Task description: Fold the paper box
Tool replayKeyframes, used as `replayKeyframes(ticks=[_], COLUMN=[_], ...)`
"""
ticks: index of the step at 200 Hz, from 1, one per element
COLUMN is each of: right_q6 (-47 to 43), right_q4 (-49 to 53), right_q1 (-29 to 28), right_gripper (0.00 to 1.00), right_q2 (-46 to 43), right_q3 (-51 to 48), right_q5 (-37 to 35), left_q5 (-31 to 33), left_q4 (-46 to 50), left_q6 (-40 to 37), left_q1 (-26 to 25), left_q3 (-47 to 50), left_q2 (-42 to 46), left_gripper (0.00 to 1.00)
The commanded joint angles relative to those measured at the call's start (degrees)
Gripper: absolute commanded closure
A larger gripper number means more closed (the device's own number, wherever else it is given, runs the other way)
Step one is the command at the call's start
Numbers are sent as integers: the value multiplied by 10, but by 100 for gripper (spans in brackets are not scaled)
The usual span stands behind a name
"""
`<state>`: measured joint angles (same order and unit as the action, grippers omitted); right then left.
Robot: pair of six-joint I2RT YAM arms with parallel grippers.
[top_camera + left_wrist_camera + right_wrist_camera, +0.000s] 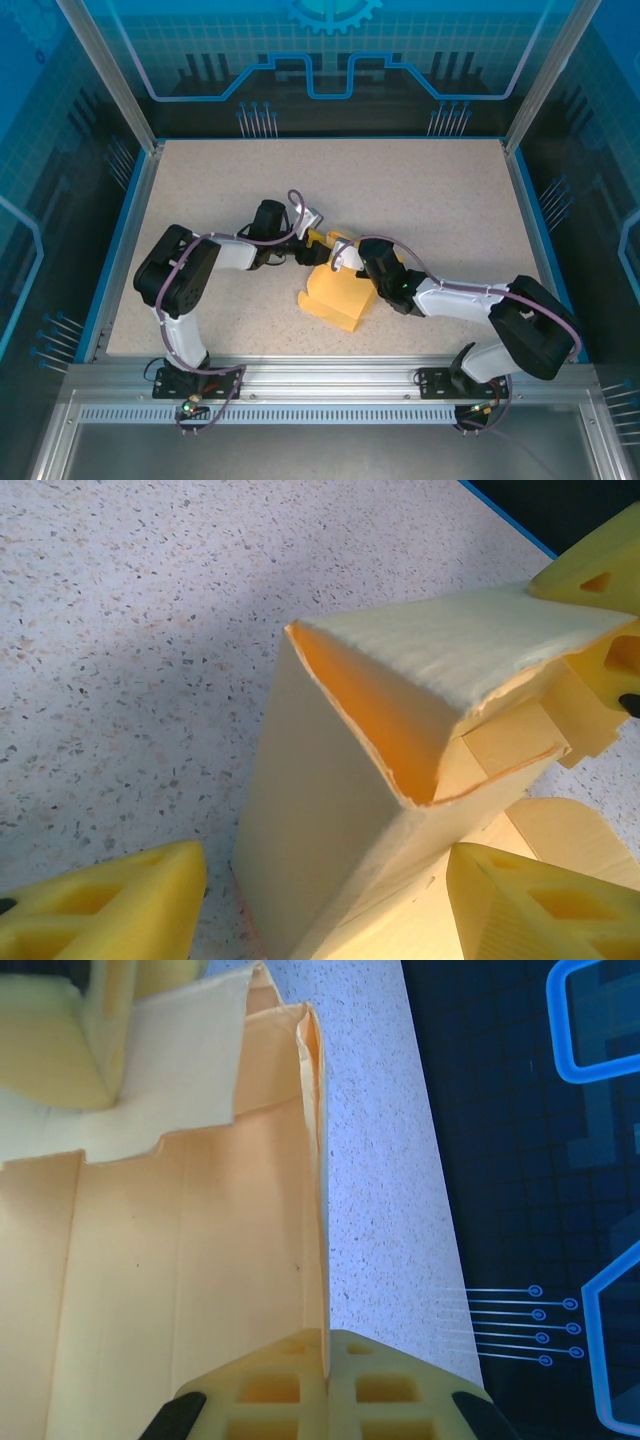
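Note:
The paper box (338, 300) is pale yellow and half-formed, lying in the middle of the table near the front. My right gripper (346, 258) comes in from the right and is shut on the top edge of one upright wall (312, 1210), with the wall pinched between its yellow fingers (327, 1365). My left gripper (318, 240) reaches in from the left and stands open. In the left wrist view its fingers (110, 905) straddle a raised corner of the box (330, 780) without pressing on it. A folded flap (460, 650) leans over that corner.
The speckled table (420, 190) has free room behind and to both sides of the box. A blue rim (132, 220) and clear side walls border it. An aluminium rail (330, 375) runs along the near edge between the arm bases.

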<state>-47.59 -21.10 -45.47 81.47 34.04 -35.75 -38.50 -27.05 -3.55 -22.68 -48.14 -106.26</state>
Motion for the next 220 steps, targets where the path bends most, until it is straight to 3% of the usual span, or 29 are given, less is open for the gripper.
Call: replayKeyframes(ticks=[1, 78, 129, 220], right_q6=[12, 15, 32, 97], right_q4=[-13, -5, 15, 112], right_q1=[-8, -7, 2, 23], right_gripper=[99, 99, 100, 100], right_q2=[8, 4, -13, 0], right_q3=[-7, -2, 1, 46], right_q5=[2, 10, 22, 45], left_q5=[14, 67, 107, 119], left_q4=[-25, -77, -125, -172], left_q6=[-19, 3, 24, 34], left_q1=[-5, -11, -16, -30], left_q3=[9, 19, 39, 55], left_q2=[-10, -8, -5, -4], left_gripper=[35, 36, 43, 49])
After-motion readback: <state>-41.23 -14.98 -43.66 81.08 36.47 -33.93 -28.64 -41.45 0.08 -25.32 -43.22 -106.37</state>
